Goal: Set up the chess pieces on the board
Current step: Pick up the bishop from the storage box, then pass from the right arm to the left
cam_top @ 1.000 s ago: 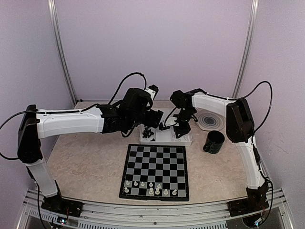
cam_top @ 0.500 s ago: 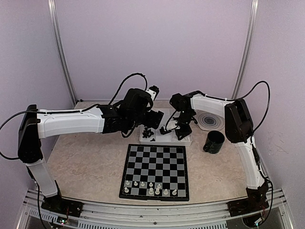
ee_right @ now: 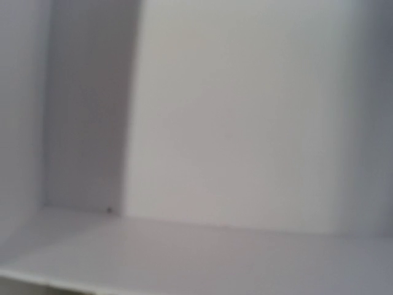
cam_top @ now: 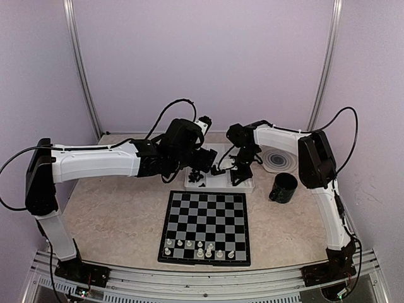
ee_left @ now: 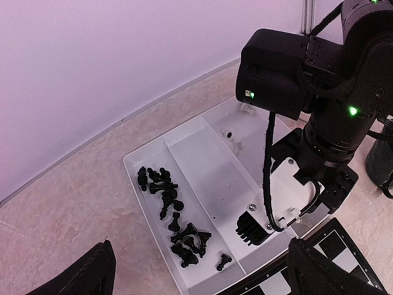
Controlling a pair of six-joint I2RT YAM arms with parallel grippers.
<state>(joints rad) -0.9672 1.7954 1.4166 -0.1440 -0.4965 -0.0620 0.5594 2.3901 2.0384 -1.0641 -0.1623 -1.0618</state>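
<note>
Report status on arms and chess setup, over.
Left gripper open above black pieces in tray. Right gripper down in tray, closure unclear. Board holds white pieces, near edge only.

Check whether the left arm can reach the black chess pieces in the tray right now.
Probably yes: the left gripper hangs open above the black chess pieces, nothing between; the right arm is at the other end of the tray.
</note>
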